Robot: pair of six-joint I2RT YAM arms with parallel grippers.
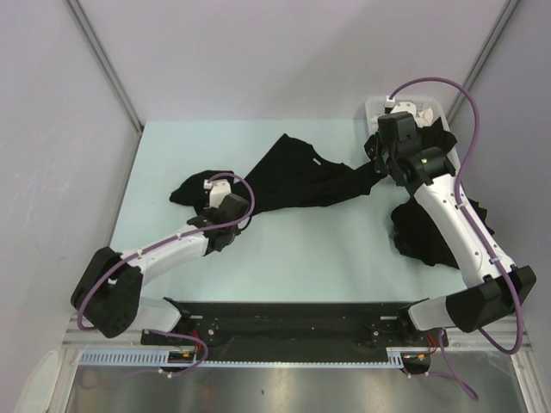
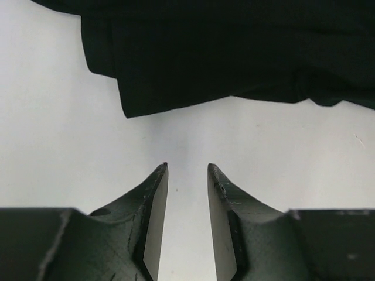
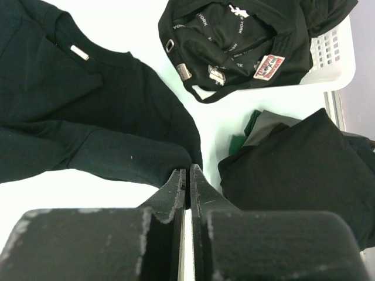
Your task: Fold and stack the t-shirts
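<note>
Pale mint tabletop (image 1: pixel 293 267) & black cloth round left claw (image 2: pixel 187 175), evenly lit. Plain grey wall panels (image 1: pixel 284 52) w/ metal corner strips (image 1: pixel 108 64) stand ahead of claw & to both sides. Behind claw, at table's near edge: black plate (image 1: pixel 293 311) & slotted metal rail (image 1: pixel 258 362).
</note>
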